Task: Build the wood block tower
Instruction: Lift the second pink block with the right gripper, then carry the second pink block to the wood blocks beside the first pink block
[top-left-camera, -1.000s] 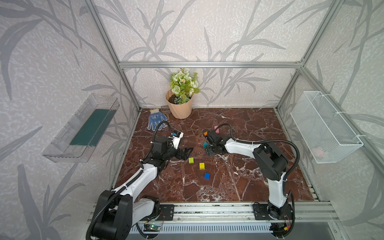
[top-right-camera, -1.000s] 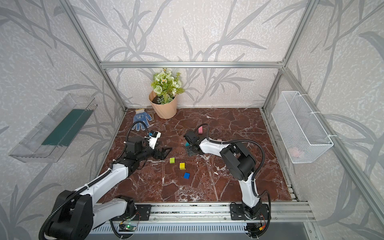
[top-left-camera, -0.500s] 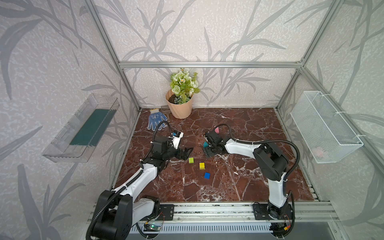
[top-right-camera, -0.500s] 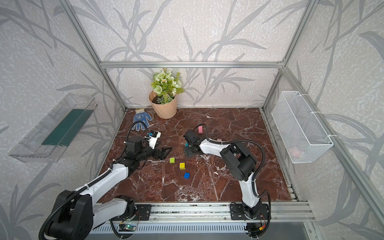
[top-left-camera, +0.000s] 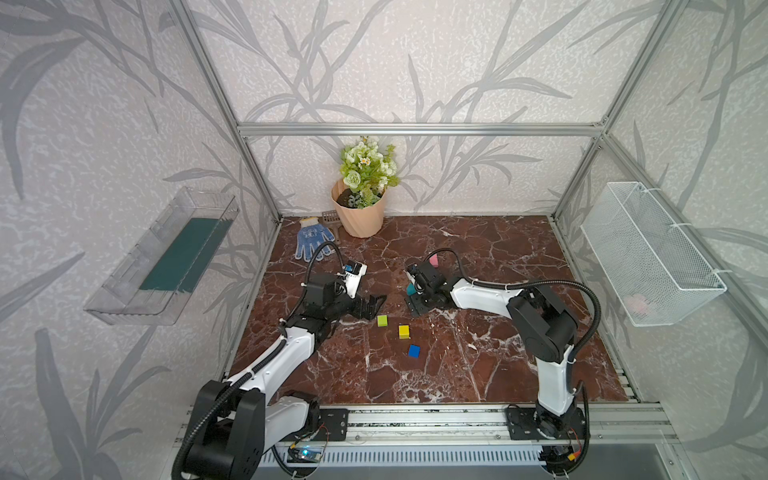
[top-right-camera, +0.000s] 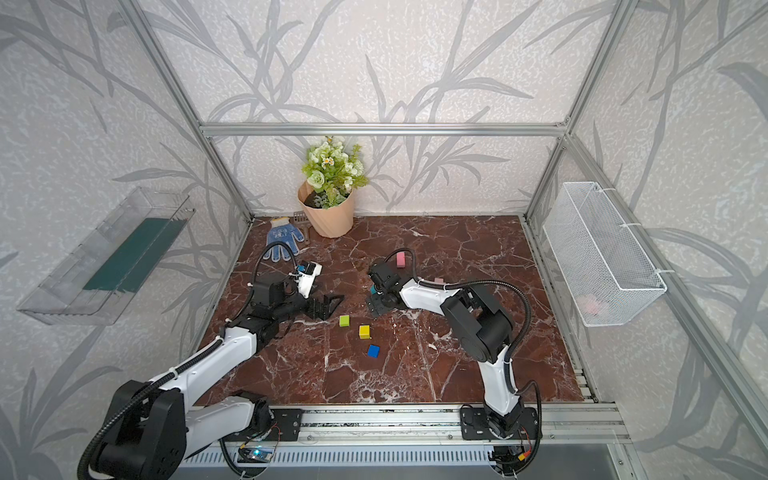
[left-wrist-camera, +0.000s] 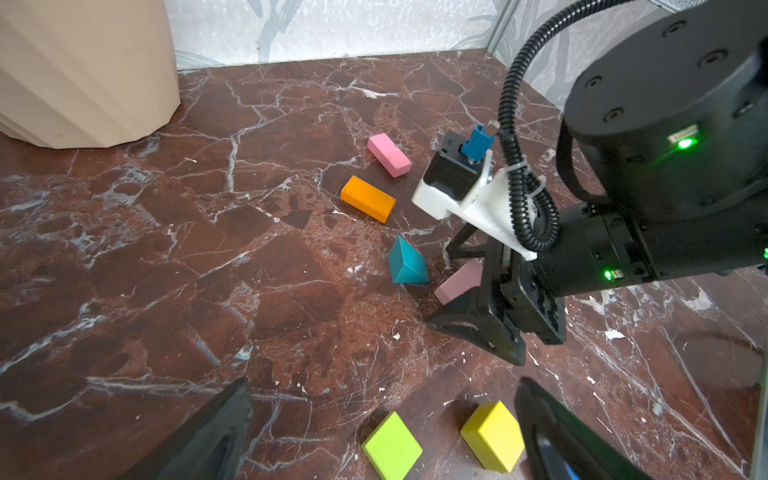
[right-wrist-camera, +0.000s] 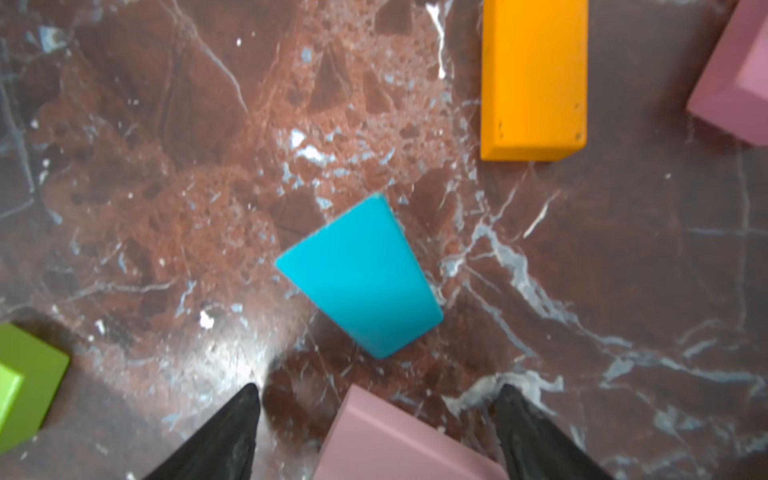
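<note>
Every wood block in view lies singly on the marble floor, and no tower shows. My right gripper is open, low over a pale pink bar that lies between its fingers with a gap on each side. Just beyond it are a teal block, an orange bar and a second pink bar. My left gripper is open and empty, facing the lime cube and yellow cube. In both top views a blue cube lies nearer the front, and the grippers stand close together.
A peach flower pot and a blue glove sit at the back left. A white wire basket hangs on the right wall and a clear tray on the left wall. The metal rail runs along the front edge.
My right gripper has shifted slightly by the teal block and pink bar. The left arm has not moved.
</note>
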